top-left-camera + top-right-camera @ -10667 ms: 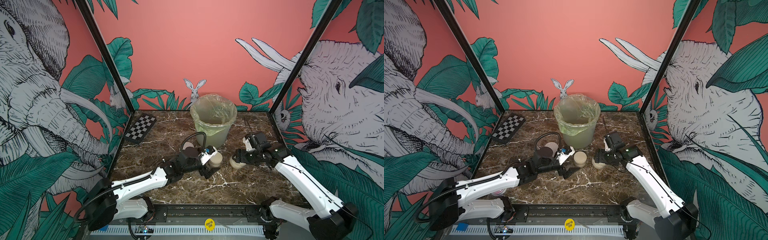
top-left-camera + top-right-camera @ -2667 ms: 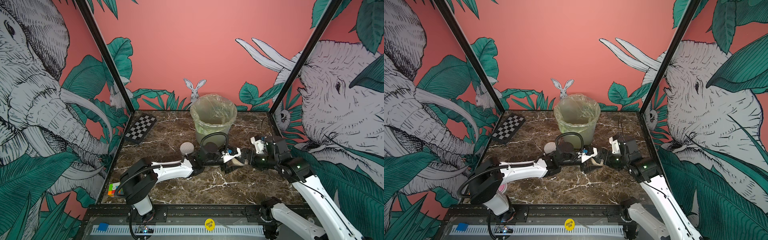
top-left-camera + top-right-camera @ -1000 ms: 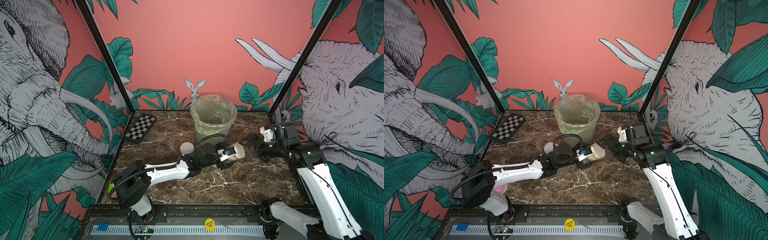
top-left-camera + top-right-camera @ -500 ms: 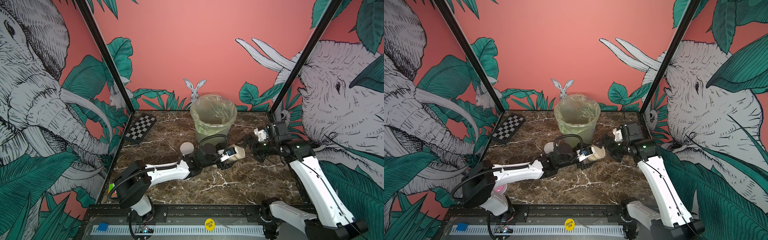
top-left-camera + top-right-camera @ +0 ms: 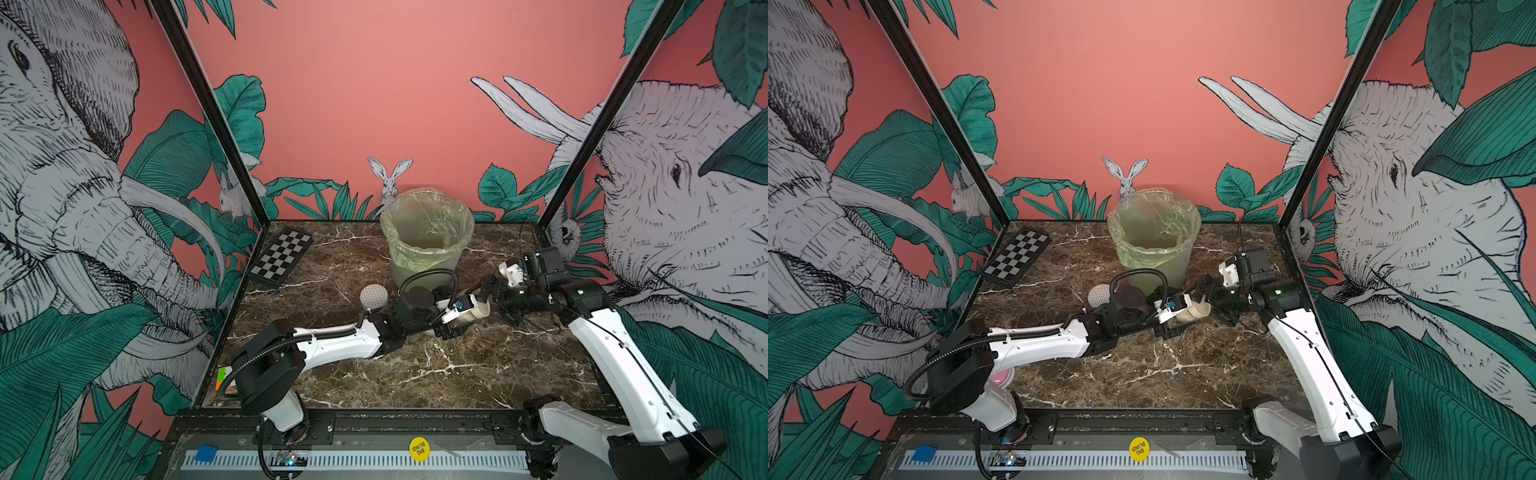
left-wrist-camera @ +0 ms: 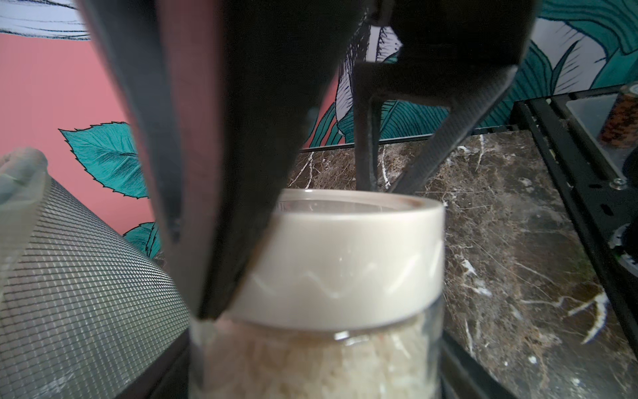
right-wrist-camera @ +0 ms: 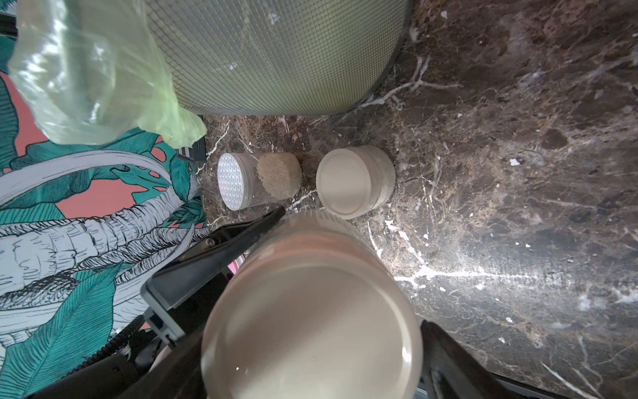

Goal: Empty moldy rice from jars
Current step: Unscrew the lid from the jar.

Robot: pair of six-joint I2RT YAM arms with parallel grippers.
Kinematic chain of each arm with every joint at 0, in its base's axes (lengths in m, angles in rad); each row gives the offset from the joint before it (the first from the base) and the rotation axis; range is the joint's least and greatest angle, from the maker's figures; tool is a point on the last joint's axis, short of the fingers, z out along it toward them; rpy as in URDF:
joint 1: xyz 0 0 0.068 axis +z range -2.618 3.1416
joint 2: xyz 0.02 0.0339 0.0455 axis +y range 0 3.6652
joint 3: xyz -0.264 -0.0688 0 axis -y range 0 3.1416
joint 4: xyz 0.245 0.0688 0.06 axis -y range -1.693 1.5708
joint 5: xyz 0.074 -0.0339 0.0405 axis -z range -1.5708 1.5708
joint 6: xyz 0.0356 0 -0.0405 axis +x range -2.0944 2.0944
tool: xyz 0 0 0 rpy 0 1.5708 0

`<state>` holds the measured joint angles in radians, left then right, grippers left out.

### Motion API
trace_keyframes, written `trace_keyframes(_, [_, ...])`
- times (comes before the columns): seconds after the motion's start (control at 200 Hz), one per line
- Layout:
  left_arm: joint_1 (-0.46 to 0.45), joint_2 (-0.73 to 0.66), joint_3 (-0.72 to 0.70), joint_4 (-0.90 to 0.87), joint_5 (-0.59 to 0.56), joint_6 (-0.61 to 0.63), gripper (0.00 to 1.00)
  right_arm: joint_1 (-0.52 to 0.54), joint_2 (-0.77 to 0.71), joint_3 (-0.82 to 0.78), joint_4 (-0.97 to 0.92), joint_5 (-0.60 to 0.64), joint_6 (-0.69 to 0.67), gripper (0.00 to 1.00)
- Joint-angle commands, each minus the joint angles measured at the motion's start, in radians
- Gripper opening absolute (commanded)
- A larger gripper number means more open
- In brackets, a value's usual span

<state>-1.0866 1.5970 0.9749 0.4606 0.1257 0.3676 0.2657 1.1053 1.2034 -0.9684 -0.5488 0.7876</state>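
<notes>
A squat clear jar (image 5: pixel 478 309) of off-white moldy rice (image 6: pixel 310 366) hangs on its side above the table. My left gripper (image 5: pixel 457 316) is shut on its glass body. Its beige lid (image 7: pixel 310 328) faces my right gripper (image 5: pixel 492 297), whose fingers (image 6: pixel 224 138) press against the lid's rim on both sides. A taller jar with a white dotted lid (image 7: pixel 255 183) and another squat jar (image 7: pixel 352 181) stand on the marble near the bin. In both top views only the dotted lid (image 5: pixel 373 296) shows; the left arm hides the other squat jar.
A translucent bin (image 5: pixel 428 237) with a green-tinted bag stands at the back middle, just behind the held jar. A checkerboard (image 5: pixel 280 257) lies at the back left. A coloured cube (image 5: pixel 222 376) sits by the left arm's base. Black frame posts rise at the back corners.
My right arm has come in from the right to the jar's lid, and its jaws have widened around it. The left arm holds the jar in the same place.
</notes>
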Motion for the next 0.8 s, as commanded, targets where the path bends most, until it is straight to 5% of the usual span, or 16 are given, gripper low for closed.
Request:
trace_keyframes(0.0, [-0.005,-0.018,0.049,0.070,0.000,0.014,0.00,0.000,0.007,0.010,0.020,-0.010,-0.039,0.82])
trace_keyframes(0.21, [-0.004,-0.023,0.046,0.076,0.021,-0.006,0.00,0.011,0.010,0.024,-0.025,0.011,-0.107,0.65])
trace_keyframes(0.435, [0.027,-0.044,0.038,0.054,0.224,-0.060,0.00,0.026,0.019,0.063,-0.055,-0.054,-0.298,0.41])
trace_keyframes(0.645, [0.046,-0.040,0.054,0.040,0.370,-0.094,0.00,0.058,0.074,0.100,-0.055,-0.106,-0.489,0.32])
trace_keyframes(0.795, [0.062,-0.036,0.069,0.036,0.457,-0.119,0.00,0.082,0.097,0.156,-0.055,-0.013,-0.657,0.27])
